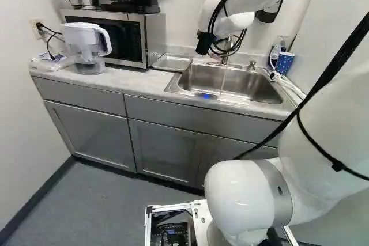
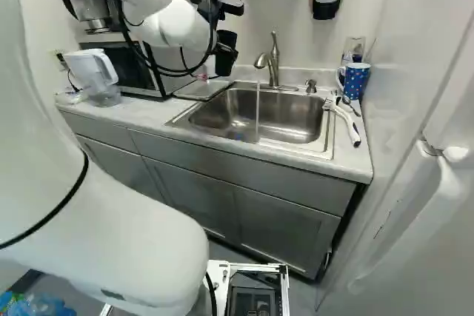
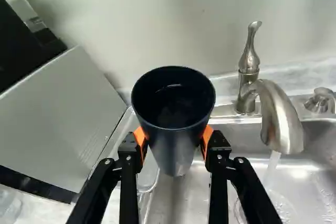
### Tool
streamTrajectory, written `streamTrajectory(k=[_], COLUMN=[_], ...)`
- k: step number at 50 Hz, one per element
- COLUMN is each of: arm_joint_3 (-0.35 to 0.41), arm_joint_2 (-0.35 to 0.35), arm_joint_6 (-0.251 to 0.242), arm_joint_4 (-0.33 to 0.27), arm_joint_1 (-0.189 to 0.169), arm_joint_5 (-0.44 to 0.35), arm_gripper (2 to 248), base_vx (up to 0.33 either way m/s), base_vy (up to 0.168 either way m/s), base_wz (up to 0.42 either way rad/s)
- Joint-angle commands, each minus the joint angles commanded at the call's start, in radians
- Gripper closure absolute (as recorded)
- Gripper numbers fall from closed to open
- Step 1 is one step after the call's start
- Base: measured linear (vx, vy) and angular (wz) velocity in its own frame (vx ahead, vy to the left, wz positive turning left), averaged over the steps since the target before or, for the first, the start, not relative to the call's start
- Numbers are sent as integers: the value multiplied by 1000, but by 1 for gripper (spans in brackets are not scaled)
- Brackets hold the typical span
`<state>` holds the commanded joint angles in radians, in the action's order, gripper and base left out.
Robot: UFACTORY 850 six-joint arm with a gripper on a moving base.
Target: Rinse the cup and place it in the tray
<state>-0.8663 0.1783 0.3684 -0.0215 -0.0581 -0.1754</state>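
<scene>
In the right base view my gripper (image 2: 221,44) is above the counter near the sink's left side, with the dark cup (image 2: 227,57) at it. Seen from the wrist, my gripper (image 3: 172,142) is shut on the dark blue cup (image 3: 176,148), an orange pad on each side; the cup's open mouth shows. The metal tray (image 1: 172,62) lies on the counter between microwave and sink; part of its rim (image 3: 122,129) shows behind the cup. Water runs from the faucet (image 3: 278,116), beside the cup and clear of it, into the sink (image 2: 296,120).
Left of the tray stand a microwave (image 1: 130,37) and a white water pitcher (image 1: 86,44). At the sink's far right are a blue patterned mug (image 2: 354,79) and a white-handled brush (image 2: 346,125). The faucet handle (image 3: 249,56) rises by the wall.
</scene>
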Motion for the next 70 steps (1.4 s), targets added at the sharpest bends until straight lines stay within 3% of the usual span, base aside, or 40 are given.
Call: streamTrajectory(k=[70], arm_joint_3=[0], arm_joint_2=[0], arm_joint_6=[736], arm_joint_4=[0], arm_joint_1=[0], arm_joint_5=[0], arm_gripper=[129], base_vx=[0], base_vy=[0], base_wz=[0])
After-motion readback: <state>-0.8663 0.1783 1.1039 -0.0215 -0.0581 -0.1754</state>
